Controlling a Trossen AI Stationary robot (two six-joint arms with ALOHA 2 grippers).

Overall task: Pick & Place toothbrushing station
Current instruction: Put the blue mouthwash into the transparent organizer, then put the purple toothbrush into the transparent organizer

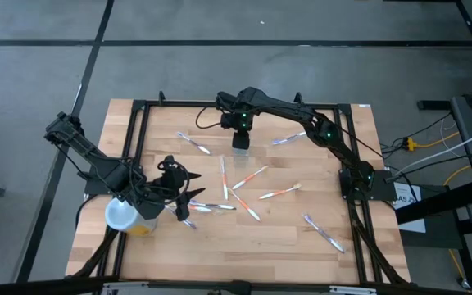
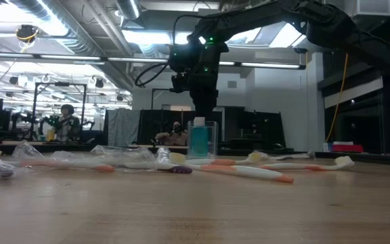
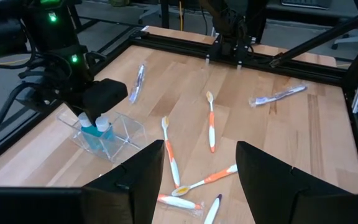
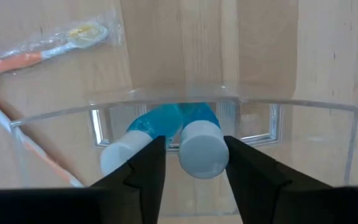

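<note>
So the small clear plastic holder [image 3: 107,134] with blue white-capped bottles [image 4: 185,140] inside is sitting on the wooden table [image 1: 244,246], toward its far edge. The right gripper [image 4: 191,163] is hanging right over the holder, fingers spread on either side of one bottle's cap, not squeezing anything. Orange-and-white toothbrushes [image 1: 249,177] and wrapped ones [image 1: 193,144] are lying scattered all around the holder. The left gripper [image 3: 196,177] is waiting well away from the holder, fingers spread and empty, by a yellow tub with a pale lid [image 1: 125,215].
</note>
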